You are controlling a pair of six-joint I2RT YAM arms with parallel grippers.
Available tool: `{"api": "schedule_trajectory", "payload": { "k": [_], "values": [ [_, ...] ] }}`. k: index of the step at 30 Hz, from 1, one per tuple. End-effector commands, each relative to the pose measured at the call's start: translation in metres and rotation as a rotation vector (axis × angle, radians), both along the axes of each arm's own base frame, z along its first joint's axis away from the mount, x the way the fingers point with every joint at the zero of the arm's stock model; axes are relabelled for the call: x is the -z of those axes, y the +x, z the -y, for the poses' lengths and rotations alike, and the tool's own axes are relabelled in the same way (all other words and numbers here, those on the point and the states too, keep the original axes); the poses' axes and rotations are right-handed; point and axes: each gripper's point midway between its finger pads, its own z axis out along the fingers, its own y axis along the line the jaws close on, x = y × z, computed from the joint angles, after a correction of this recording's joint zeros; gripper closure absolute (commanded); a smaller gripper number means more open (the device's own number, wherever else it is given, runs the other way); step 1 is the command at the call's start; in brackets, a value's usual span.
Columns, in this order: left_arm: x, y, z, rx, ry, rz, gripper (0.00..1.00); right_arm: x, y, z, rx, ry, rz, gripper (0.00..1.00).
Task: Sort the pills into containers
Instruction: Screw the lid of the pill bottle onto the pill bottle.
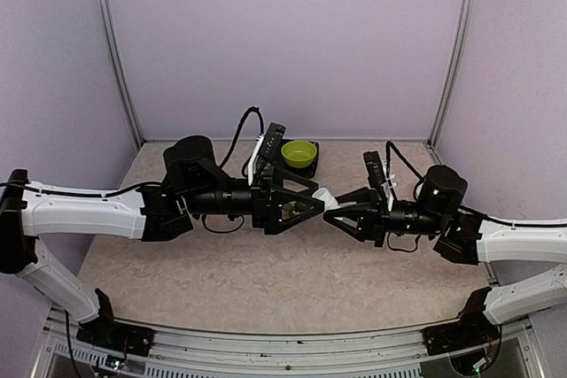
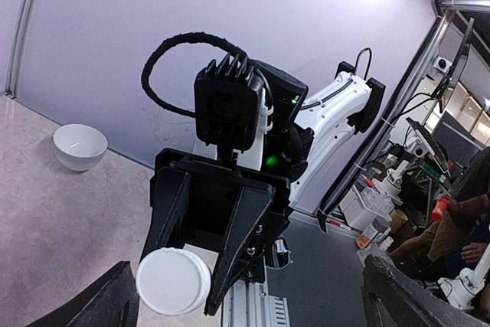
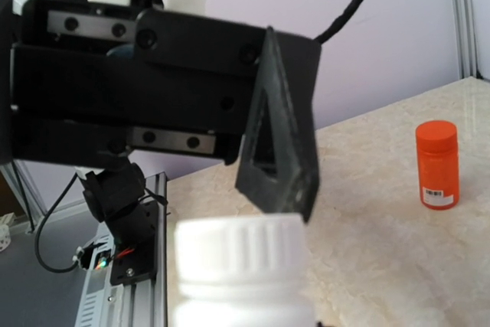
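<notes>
My right gripper [image 1: 338,204] is shut on a white pill bottle [image 1: 326,198] and holds it sideways above the table's middle, its ribbed cap [image 3: 239,249] toward the left arm. My left gripper [image 1: 319,196] is open, its fingers spread on either side of the cap. One left finger [image 3: 279,143] sits right at the cap's rim. In the left wrist view the cap's flat top [image 2: 172,281] faces the camera, between my wide-apart fingertips [image 2: 103,304]. The dark green containers and the pills are not plainly in view. A small olive patch [image 1: 289,210] shows under the left gripper; I cannot tell what it is.
A lime green bowl [image 1: 299,153] sits on a dark tray at the back middle. A white bowl [image 2: 80,145] stands near the right wall. An orange capped bottle [image 3: 437,165] stands upright on the table. Purple walls enclose three sides.
</notes>
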Motion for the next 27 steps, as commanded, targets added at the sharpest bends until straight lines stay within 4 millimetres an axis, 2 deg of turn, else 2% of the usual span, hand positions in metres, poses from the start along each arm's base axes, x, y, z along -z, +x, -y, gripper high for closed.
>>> {"api": "schedule_trajectory", "payload": {
  "k": [1, 6, 15, 27],
  "values": [
    [-0.013, -0.003, 0.006, 0.015, -0.03, 0.02, 0.01, -0.011, 0.003, -0.003, 0.004, 0.021, 0.016, 1.0],
    [-0.009, -0.004, 0.009, 0.025, -0.02, 0.014, 0.01, -0.014, 0.002, -0.003, 0.0, 0.029, 0.019, 1.0],
    [-0.013, -0.009, 0.013, 0.05, -0.032, 0.016, 0.01, -0.011, 0.005, -0.006, 0.001, 0.022, 0.012, 1.0],
    [-0.016, -0.024, 0.023, 0.114, -0.05, 0.014, 0.01, -0.012, 0.008, -0.011, -0.005, 0.023, 0.008, 1.0]
  ]
}}
